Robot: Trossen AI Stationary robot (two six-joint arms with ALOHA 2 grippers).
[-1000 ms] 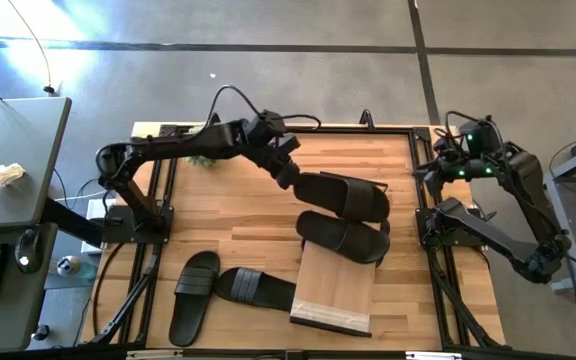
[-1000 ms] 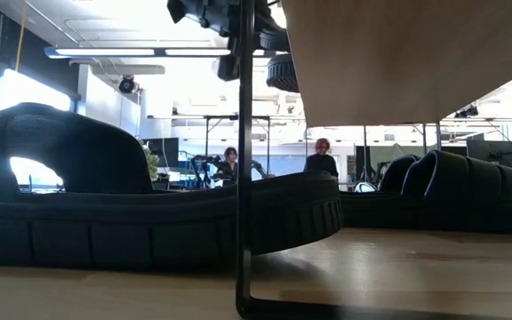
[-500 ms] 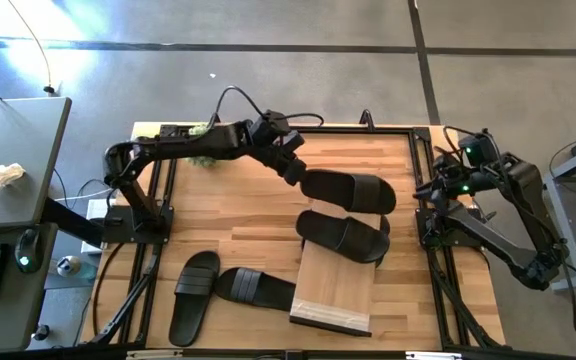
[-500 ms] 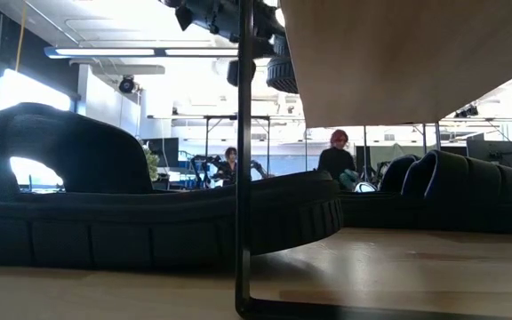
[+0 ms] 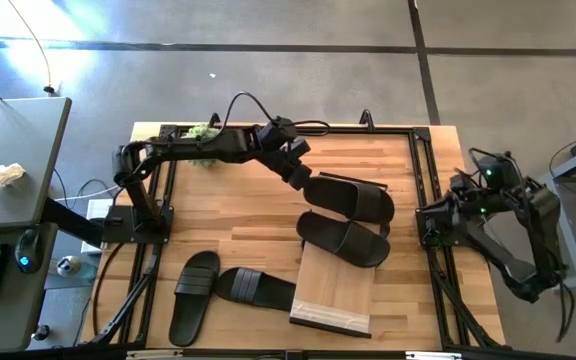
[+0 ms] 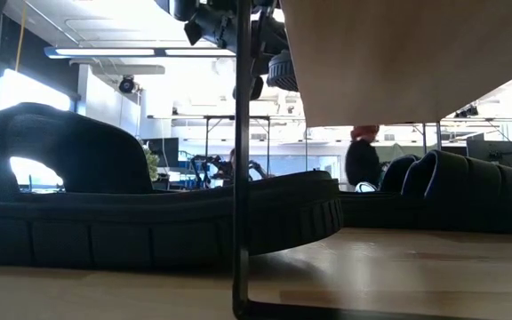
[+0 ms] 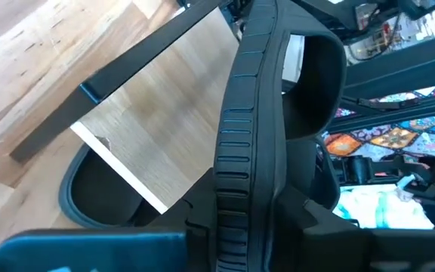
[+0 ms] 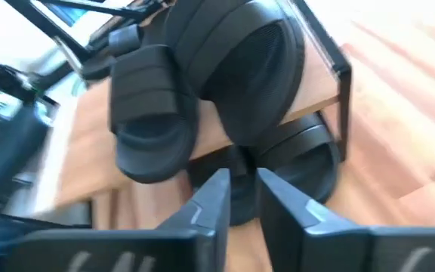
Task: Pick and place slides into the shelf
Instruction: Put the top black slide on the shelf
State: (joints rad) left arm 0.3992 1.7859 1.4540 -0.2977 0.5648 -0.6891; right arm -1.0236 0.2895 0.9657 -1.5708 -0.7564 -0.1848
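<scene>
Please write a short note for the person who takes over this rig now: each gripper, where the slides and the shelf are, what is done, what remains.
Left gripper: shut on a slide, holding it at the shelf's far end.
Right gripper: moving over the table's right edge, fingers close together, holding nothing.
Shelf: at the table's near middle. A second slide lies across its far end.
Done: that second slide is at the shelf.
Left: release the held slide, then bring the two slides lying on the table left of the shelf.
</scene>
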